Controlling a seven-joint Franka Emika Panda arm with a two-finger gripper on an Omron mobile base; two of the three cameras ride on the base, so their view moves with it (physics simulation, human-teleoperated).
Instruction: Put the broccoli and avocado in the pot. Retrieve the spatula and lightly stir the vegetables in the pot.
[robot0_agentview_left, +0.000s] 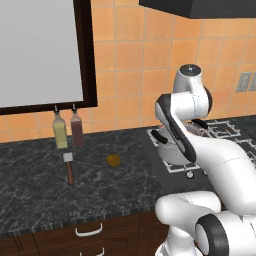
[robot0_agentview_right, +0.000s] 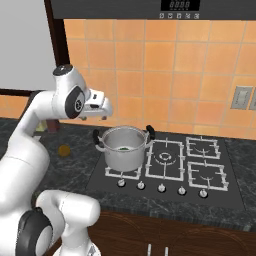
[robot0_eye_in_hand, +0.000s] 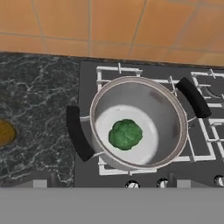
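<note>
- Surface (robot0_agentview_left: 30, 175): dark marbled stone runs from the window side to the hob; a broad bare stretch lies between its front edge and the things on it. An orange tiled wall (robot0_agentview_right: 165, 75) closes the back edge.
- Hob (robot0_agentview_right: 200, 175): black, with grey grates, set into the surface on the right. The rear and right-hand burners stand free, and a row of knobs lines its front edge.
- Hood panel (robot0_agentview_right: 180, 6): small display digits, too small to read.
- Pot (robot0_agentview_right: 124, 148): shiny steel, upright on the front left burner, mouth open upward. Its two black handles lie on a line running from front left to back right in the hand view.
- Broccoli (robot0_eye_in_hand: 125, 134): a green floret resting on the pot's floor, near the centre, with bare steel all around it.
- My claw (robot0_agentview_right: 100, 108): above and just left of the pot, looking down into it, fingers spread wide apart and holding nothing.
- Two bottles (robot0_agentview_left: 68, 130): one yellowish, one dark red, upright against the wall under the window frame; no label can be read.
- Spatula (robot0_agentview_left: 69, 167): flat on the surface just in front of the bottles, long axis running back to front, pale head toward the wall and dark handle toward the front edge.
- Avocado (robot0_agentview_left: 114, 160): orange-brown lump lying on the surface between the spatula and the hob's left edge, apart from both.
</note>
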